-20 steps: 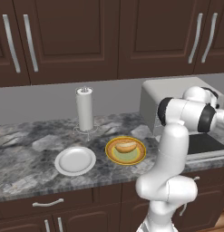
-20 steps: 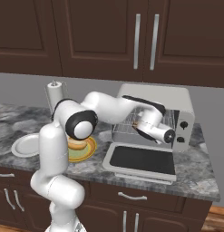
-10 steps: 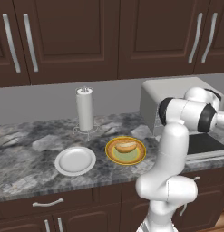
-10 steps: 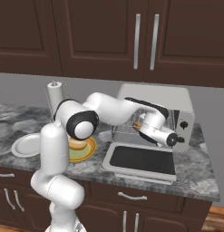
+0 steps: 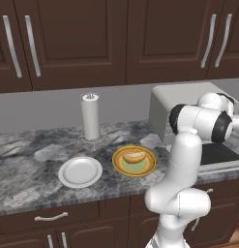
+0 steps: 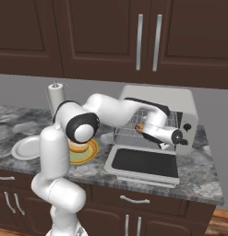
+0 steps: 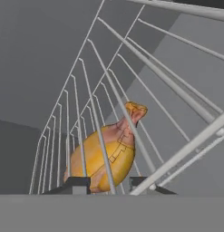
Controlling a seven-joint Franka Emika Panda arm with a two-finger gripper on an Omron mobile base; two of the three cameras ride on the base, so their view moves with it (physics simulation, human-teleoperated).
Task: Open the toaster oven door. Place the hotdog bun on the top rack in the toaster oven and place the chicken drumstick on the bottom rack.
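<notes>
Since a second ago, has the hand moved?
Yes. In the right base view the hand has moved slightly right, toward the knobs of the toaster oven.

Even, soft rendered light fell across the kitchen, shadows faint beneath the cabinets (image 5: 67, 43), while the oven's interior appeared dim grey, sharp and glare-free.

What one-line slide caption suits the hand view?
Golden-brown chicken drumstick lying beyond dark fingers against thin silver wire rack bars.

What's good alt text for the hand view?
A golden-brown chicken drumstick sits beyond the gripper fingertips, bone end pointing away, seen through thin silver wire rack bars inside the grey toaster oven.
</notes>
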